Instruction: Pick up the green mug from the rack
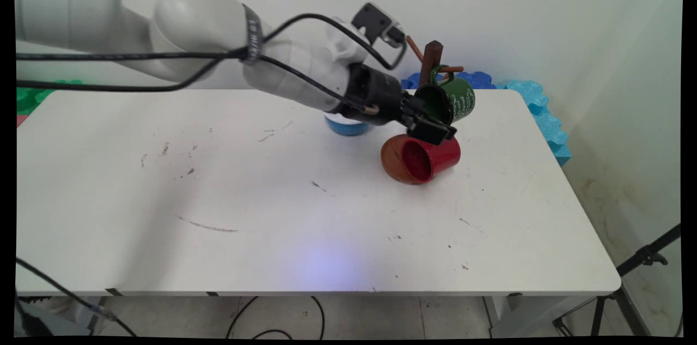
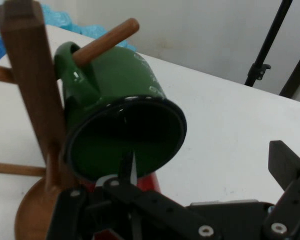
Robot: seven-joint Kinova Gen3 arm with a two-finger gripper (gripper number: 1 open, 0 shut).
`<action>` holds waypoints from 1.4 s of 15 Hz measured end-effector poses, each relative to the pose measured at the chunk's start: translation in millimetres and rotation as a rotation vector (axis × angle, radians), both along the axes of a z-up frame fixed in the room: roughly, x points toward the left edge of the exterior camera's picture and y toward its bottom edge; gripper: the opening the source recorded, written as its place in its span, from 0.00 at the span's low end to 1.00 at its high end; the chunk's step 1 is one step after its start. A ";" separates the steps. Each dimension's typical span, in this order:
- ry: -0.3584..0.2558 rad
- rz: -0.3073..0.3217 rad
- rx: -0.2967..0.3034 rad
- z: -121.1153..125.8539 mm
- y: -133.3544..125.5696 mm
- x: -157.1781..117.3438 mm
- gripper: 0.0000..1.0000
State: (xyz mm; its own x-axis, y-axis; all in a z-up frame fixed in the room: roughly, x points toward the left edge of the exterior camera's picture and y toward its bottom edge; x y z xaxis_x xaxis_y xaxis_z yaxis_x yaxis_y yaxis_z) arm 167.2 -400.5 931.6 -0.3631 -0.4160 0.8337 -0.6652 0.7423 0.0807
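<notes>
Gripper: the black gripper (image 1: 430,126) sits at the mouth of the green mug (image 1: 449,100), its two fingers spread apart. In the hand view one finger (image 2: 127,172) reaches up into the mug's dark mouth and the other (image 2: 285,162) stands clear to the right.
Green mug: hangs by its handle on a peg of the wooden mug tree (image 1: 433,59), tilted, mouth facing left and near.
Mug tree: dark upright post with lighter pegs, on a round brown base, at the far right part of the worktop (image 1: 272,198).
Red mug (image 1: 430,159): hangs tilted on the mug tree just below the gripper, mouth facing left and near, over the tree's base.
Blue object (image 1: 346,126): round, on the worktop, mostly hidden behind the arm's wrist.
</notes>
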 end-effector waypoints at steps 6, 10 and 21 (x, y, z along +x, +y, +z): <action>0.011 0.007 -0.015 -15.2 -9.4 -25.9 1.00; 0.019 0.023 -0.026 -24.2 -18.1 -36.4 1.00; 0.041 0.040 -0.039 -49.5 -27.0 -44.6 0.00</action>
State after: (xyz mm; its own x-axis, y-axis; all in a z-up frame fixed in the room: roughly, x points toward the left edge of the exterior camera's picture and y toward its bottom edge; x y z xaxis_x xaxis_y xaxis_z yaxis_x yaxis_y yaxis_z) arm 122.6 -427.5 882.2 -0.3119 -0.3969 0.8632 -0.6914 0.7180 0.0803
